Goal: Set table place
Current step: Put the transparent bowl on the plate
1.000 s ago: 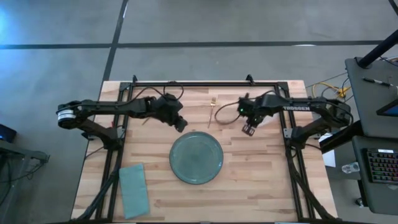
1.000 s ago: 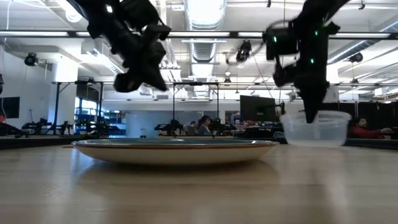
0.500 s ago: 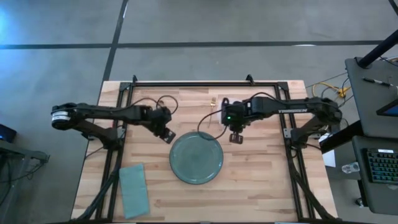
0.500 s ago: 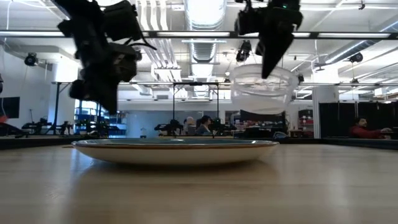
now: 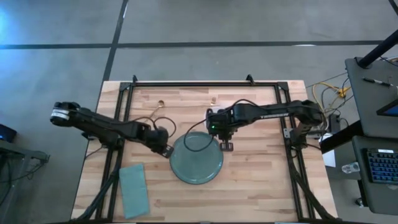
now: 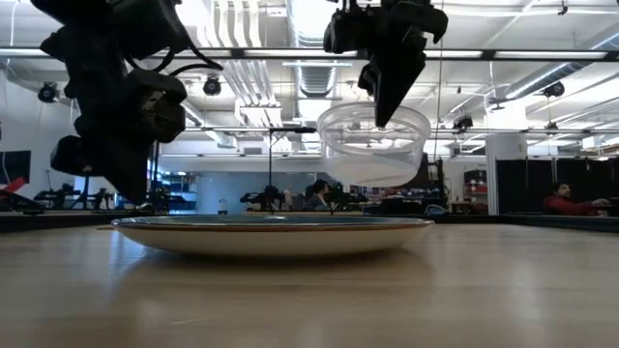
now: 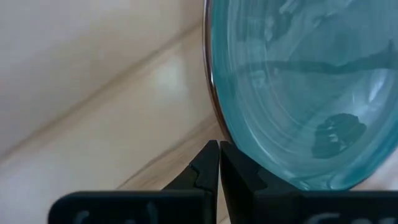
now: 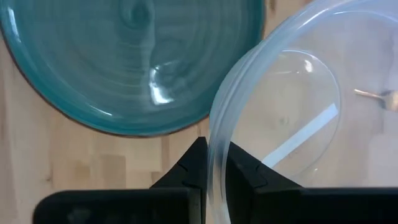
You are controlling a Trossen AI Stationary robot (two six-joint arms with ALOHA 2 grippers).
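Note:
A teal plate [image 5: 196, 158] lies flat in the middle of the wooden table [image 5: 261, 186]. My right gripper [image 5: 225, 146] is shut on a clear plastic bowl [image 6: 374, 145]. It holds the bowl in the air mostly beyond the plate's far right edge [image 8: 124, 62]. My left gripper [image 5: 165, 149] is shut and empty. It hangs just above the table at the plate's left rim [image 7: 214, 118]. Its fingertips [image 7: 211, 152] are next to the rim, and I cannot tell whether they touch it. My right gripper holds the bowl by its rim [image 8: 214, 149], on the side toward the table's near edge. The wall runs between the two fingers, one inside the bowl and one outside. The fingers come from above, pointing down. The bowl hangs upright and about level, clear of plate and table.
A folded blue-green napkin [image 5: 132, 190] lies at the near left corner. A thin metal utensil [image 5: 213, 100] lies on the far side of the table and also shows in the right wrist view [image 8: 376, 94]. Bare wood lies right of the plate.
My right gripper has lifted the bowl off the table at the right and carried it left, to just beyond the plate's far right edge. My left gripper, still shut, has gone toward the near edge and down to the plate's left rim.

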